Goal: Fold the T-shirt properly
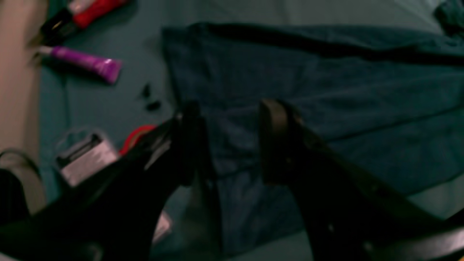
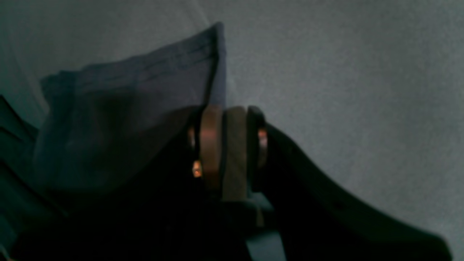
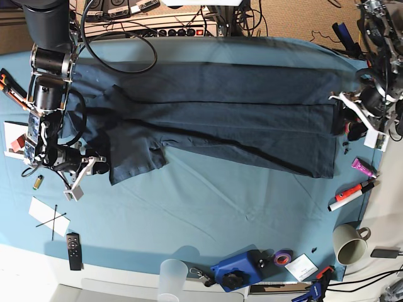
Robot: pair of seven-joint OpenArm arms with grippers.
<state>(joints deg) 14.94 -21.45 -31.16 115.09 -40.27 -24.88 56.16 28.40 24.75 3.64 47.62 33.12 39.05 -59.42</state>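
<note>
The dark navy T-shirt (image 3: pixel 227 116) lies stretched across the teal table cloth (image 3: pixel 208 207), folded lengthwise. One short flap (image 3: pixel 133 157) hangs toward the front at the left. My right gripper (image 3: pixel 99 165) is at that flap's left edge. In the right wrist view it (image 2: pixel 232 145) is part open at an edge of the T-shirt (image 2: pixel 127 119), which rises as a lifted corner. My left gripper (image 3: pixel 343 123) is at the shirt's right end. In the blurred left wrist view it (image 1: pixel 230 141) is open well above the T-shirt (image 1: pixel 308 79) and holds nothing.
A purple tube (image 3: pixel 364 167), a red marker (image 3: pixel 350 195) and small tools lie by the right edge. A mug (image 3: pixel 349 242), tape roll (image 3: pixel 283 257), blue tool (image 3: pixel 239 269) and clear cup (image 3: pixel 173 277) stand along the front. A remote (image 3: pixel 73 250) lies front left.
</note>
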